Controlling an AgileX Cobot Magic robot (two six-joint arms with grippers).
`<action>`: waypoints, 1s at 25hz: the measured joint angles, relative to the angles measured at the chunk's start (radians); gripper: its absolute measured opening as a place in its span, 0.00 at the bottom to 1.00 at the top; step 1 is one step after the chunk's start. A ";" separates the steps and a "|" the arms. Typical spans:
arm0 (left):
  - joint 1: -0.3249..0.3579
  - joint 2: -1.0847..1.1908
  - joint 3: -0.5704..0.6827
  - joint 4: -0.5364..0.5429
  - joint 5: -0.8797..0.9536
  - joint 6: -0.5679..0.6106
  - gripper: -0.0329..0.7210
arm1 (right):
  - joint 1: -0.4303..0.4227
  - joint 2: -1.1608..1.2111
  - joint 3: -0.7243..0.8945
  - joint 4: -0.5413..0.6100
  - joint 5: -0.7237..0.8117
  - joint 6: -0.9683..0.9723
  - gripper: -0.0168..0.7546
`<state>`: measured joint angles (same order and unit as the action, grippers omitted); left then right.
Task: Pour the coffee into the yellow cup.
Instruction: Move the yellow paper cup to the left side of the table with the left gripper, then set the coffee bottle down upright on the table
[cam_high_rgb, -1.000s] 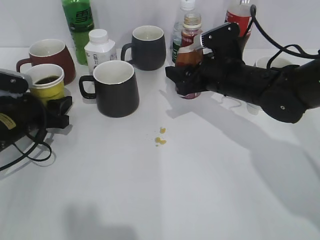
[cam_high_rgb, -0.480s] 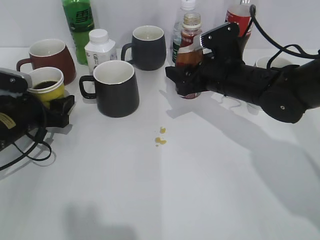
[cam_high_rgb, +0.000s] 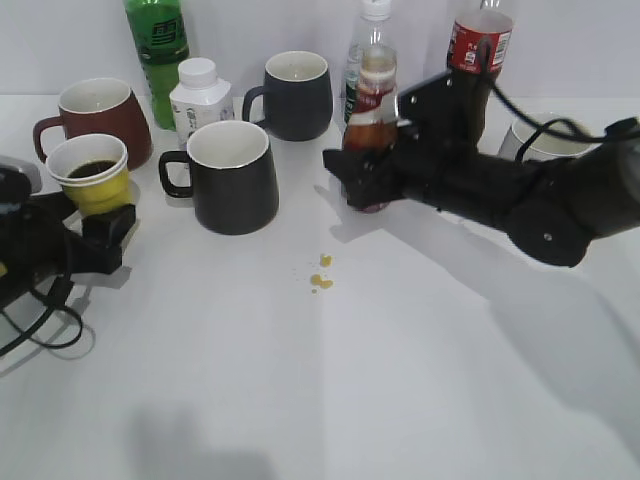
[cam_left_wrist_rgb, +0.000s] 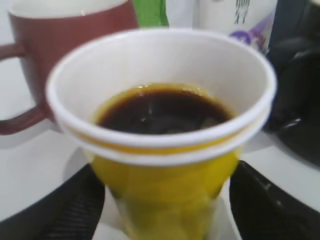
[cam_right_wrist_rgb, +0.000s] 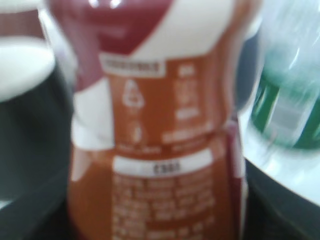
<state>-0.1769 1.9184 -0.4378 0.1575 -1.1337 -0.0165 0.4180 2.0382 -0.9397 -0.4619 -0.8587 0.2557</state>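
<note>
The yellow cup (cam_high_rgb: 92, 178) stands at the left and holds dark coffee; it fills the left wrist view (cam_left_wrist_rgb: 165, 165). My left gripper (cam_high_rgb: 100, 222) is open, with a finger on each side of the cup's base and a gap on both sides (cam_left_wrist_rgb: 167, 210). The coffee bottle (cam_high_rgb: 371, 110), with a brown-red-white label, stands upright near the back middle. My right gripper (cam_high_rgb: 362, 182) is shut on its lower body. The label fills the right wrist view (cam_right_wrist_rgb: 155, 150), where the jaws (cam_right_wrist_rgb: 157, 220) are mostly hidden.
A brown-red mug (cam_high_rgb: 95, 108) stands behind the cup. Black mugs (cam_high_rgb: 235, 178) (cam_high_rgb: 297, 95), a green bottle (cam_high_rgb: 157, 45), a white bottle (cam_high_rgb: 200, 95), a clear bottle (cam_high_rgb: 362, 55), a cola bottle (cam_high_rgb: 478, 45) and a white cup (cam_high_rgb: 545, 140) line the back. Yellow spots (cam_high_rgb: 320, 275) lie mid-table.
My left gripper has opened wider around the cup, which stays put. My right gripper has shifted the coffee bottle slightly to the left.
</note>
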 joint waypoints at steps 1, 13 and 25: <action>0.000 -0.006 0.008 0.000 -0.001 0.000 0.83 | 0.000 0.014 0.000 0.001 -0.015 -0.001 0.67; 0.000 -0.129 0.174 -0.074 0.021 -0.050 0.82 | 0.000 0.046 0.000 0.024 -0.018 -0.001 0.73; 0.000 -0.519 0.178 -0.067 0.550 -0.246 0.82 | 0.000 -0.020 0.034 0.046 0.069 -0.001 0.87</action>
<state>-0.1769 1.3994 -0.2595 0.0909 -0.5836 -0.2628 0.4180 2.0185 -0.9055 -0.4158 -0.7895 0.2549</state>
